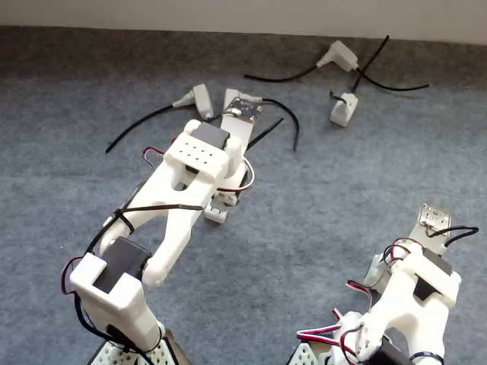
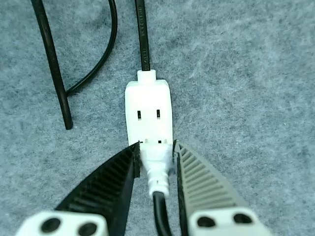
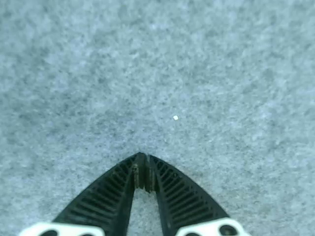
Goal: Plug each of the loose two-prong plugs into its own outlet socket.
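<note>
Here, left end effector [image 2: 156,146] clamps plug [image 2: 156,169] against outlet socket [image 2: 148,110]; right end effector [image 3: 142,169] pinched closed.

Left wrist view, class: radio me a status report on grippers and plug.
Left gripper shut on plug. Plug butted against white outlet, prongs hidden. Right gripper shut, empty, over carpet. Loose black cord beside outlet, not blocking.

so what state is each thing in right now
left gripper: shut on the plug
plug: pushed against the near socket's end, seemingly almost fully in
near socket: lying flat, top slots empty
white connector beside it: loose
far plug: loose, unplugged
far socket: apart from the far plug
right gripper: shut, holding nothing
</note>
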`<action>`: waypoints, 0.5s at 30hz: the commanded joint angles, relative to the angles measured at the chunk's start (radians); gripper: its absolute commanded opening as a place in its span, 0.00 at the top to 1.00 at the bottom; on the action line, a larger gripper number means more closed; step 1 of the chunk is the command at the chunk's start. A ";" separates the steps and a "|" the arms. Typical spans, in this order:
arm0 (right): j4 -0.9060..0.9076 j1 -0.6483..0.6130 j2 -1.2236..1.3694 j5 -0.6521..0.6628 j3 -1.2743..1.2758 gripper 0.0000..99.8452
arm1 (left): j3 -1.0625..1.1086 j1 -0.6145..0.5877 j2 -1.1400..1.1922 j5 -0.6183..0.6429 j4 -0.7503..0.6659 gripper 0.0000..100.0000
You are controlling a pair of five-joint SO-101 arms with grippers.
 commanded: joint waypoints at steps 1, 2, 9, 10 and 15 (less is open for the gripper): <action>-0.035 -0.007 0.001 -0.011 0.005 0.99 | -0.004 -0.022 -0.015 -0.003 0.011 0.99; -0.035 -0.007 0.001 -0.011 0.005 0.99 | -0.004 -0.022 -0.022 -0.003 0.012 0.99; -0.035 -0.007 0.001 -0.012 0.005 0.99 | 0.076 -0.018 -0.163 -0.002 -0.005 0.99; -0.035 -0.007 0.001 -0.012 0.005 0.99 | 0.096 -0.021 -0.165 -0.002 -0.031 0.99; -0.035 -0.007 0.001 -0.014 0.005 0.99 | 0.124 -0.018 -0.165 0.000 -0.081 0.99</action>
